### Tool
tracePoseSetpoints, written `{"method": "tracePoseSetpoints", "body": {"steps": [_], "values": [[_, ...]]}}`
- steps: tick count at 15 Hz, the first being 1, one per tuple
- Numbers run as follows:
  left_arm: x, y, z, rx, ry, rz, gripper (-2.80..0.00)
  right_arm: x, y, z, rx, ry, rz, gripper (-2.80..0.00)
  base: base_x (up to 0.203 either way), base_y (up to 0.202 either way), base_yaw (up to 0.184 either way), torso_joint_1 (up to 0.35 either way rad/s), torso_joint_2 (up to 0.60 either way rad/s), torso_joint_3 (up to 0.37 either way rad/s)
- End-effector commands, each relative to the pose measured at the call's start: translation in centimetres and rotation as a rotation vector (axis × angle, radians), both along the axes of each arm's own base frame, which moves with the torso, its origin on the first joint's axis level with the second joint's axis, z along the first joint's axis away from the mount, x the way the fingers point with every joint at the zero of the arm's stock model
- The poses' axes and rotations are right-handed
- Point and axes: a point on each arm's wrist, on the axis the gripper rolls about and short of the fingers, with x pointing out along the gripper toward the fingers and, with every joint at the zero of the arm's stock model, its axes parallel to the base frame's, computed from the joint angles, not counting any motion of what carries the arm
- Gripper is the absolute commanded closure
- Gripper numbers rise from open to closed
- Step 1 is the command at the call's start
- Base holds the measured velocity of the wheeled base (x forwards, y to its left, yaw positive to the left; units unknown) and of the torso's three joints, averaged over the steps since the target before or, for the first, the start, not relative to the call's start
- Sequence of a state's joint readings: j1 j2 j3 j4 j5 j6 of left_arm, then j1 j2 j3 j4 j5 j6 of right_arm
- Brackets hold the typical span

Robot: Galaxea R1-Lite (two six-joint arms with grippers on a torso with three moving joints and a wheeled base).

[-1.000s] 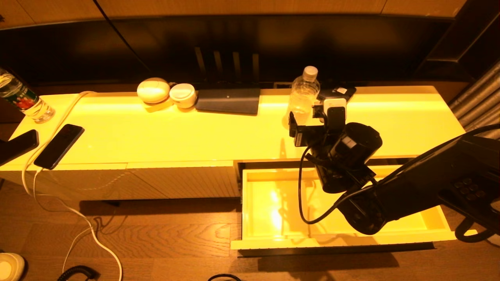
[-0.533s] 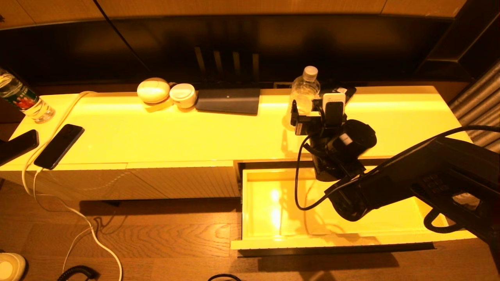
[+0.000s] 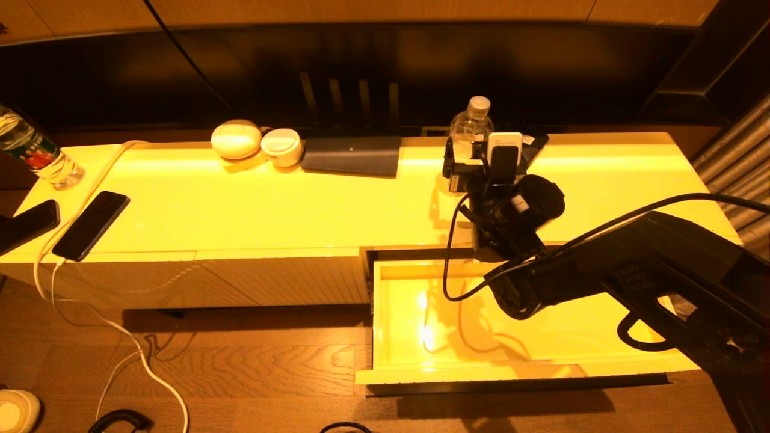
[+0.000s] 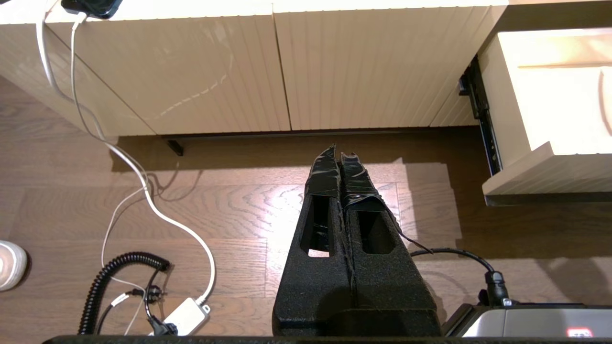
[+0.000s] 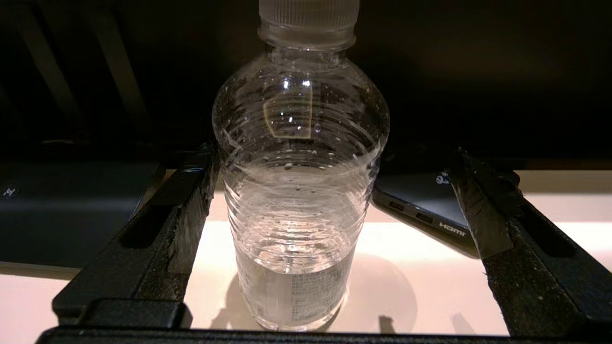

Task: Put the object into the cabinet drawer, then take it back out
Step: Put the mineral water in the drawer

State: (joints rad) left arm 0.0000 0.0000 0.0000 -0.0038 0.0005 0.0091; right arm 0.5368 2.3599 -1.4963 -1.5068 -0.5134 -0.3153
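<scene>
Head view: the right tool (image 3: 466, 161) reaches over the table (image 3: 240, 204) to the water bottle (image 3: 471, 120), which stands upright near the back edge; the cabinet drawer (image 3: 397, 313) below is pulled out.

Left wrist view: the left tool (image 4: 340, 162) hangs clenched above the floor (image 4: 229, 210).

Right wrist view: the right tool's fingers (image 5: 186, 205) stand released, flanking the bottle (image 5: 299, 191) on either side.

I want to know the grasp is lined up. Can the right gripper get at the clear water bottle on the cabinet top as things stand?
Probably yes. The right gripper is open, with the water bottle standing upright between its fingers, nearer one of them. Nothing lies in between; the dark HDMI device sits behind.
</scene>
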Motion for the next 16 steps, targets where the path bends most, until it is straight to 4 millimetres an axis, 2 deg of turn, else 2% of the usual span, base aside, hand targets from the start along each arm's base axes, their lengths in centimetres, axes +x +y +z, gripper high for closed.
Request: {"method": "tracePoseSetpoints", "body": {"steps": [1, 5, 9, 16], "values": [[0.0, 0.0, 0.0, 0.0, 0.001, 0.001, 0.0, 0.5, 0.3, -0.5, -0.008, -0.011, -0.008, -2.8, 0.0, 0.0, 0.0, 0.0, 0.0, 0.0], [0.0, 0.0, 0.0, 0.0, 0.001, 0.001, 0.0, 0.9, 0.6, 0.0, -0.036, -0.05, -0.009, -2.8, 0.0, 0.0, 0.0, 0.0, 0.0, 0.0], [0.0, 0.0, 0.0, 0.0, 0.001, 0.001, 0.0, 1.7, 0.9, -0.3, -0.053, -0.077, -0.022, -2.8, 0.0, 0.0, 0.0, 0.0, 0.0, 0.0], [0.0, 0.0, 0.0, 0.0, 0.001, 0.0, 0.0, 4.1, -0.3, 0.3, -0.053, -0.157, -0.082, -2.8, 0.0, 0.0, 0.0, 0.0, 0.0, 0.0]]}}
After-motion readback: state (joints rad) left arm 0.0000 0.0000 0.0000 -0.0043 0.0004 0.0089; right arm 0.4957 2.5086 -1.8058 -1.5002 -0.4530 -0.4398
